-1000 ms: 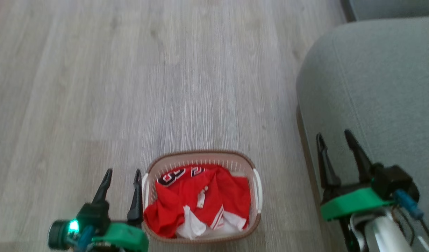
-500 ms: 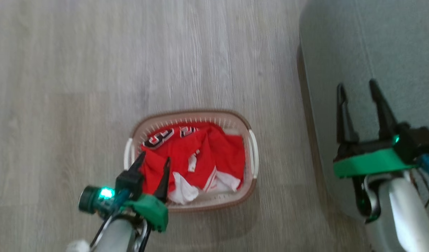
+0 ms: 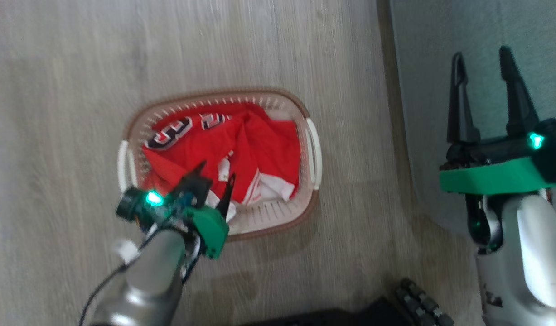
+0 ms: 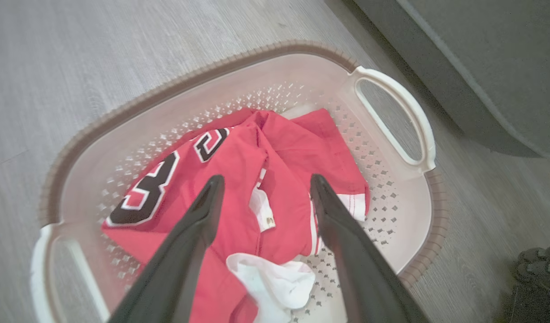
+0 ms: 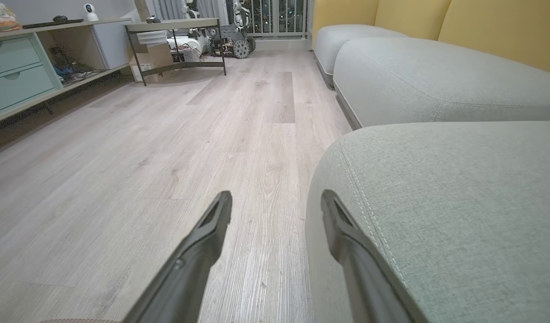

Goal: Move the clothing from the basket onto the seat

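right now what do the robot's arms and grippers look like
The left gripper and right gripper match: two long, tapering black fingers on a black body, a green plastic mount and a glowing teal light. Both sit on smooth silver-grey forearms. A thin black cable and a white tag hang by the left one.

Head camera looks down; left wrist camera sees the same basket [image 3: 271, 215] closer.

Silver forearms [image 3: 155, 280], green wrist brackets [image 3: 490, 179], dark fingers [image 3: 515, 90]
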Motion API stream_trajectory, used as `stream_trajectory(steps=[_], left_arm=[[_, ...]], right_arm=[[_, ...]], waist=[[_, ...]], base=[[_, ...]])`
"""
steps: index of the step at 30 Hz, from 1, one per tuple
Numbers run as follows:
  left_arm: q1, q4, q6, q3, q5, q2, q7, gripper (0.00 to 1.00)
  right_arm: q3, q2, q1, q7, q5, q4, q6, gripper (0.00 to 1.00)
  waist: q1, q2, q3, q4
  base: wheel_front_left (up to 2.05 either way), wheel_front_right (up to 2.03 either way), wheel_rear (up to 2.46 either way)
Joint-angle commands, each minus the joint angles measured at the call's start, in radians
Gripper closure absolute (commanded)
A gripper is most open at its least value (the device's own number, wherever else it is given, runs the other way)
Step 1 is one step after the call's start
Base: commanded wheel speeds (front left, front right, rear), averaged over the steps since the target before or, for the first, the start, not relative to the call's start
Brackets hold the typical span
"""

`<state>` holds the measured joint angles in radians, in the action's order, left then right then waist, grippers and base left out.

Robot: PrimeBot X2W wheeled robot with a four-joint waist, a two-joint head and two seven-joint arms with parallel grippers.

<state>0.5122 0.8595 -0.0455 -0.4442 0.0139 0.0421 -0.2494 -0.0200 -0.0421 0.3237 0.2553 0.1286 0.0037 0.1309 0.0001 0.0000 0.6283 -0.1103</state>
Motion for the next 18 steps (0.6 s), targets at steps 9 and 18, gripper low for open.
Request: stream_trajectory(steps=[9, 18], left_arm=[[0.145, 0.152, 0.017, 0.006, 0.0, 0.013, -0.012, 0.0], [0.212, 0.24, 0.048, 0.021, 0.018, 0.036, -0.012, 0.0]], right_arm=[[0.034, -0.008, 0.043, 0.006, 0.032, -0.087, 0.0, 0.0], [0.045, -0.008, 0.07, 0.006, 0.05, -0.144, 0.0, 0.0]], waist=[[-0.0001, 0.0, 0.177, -0.061], [-0.0001, 0.0, 0.222, -0.099]], base=[[0.0, 0.0, 0.0], [0.0, 0.0, 0.0]])
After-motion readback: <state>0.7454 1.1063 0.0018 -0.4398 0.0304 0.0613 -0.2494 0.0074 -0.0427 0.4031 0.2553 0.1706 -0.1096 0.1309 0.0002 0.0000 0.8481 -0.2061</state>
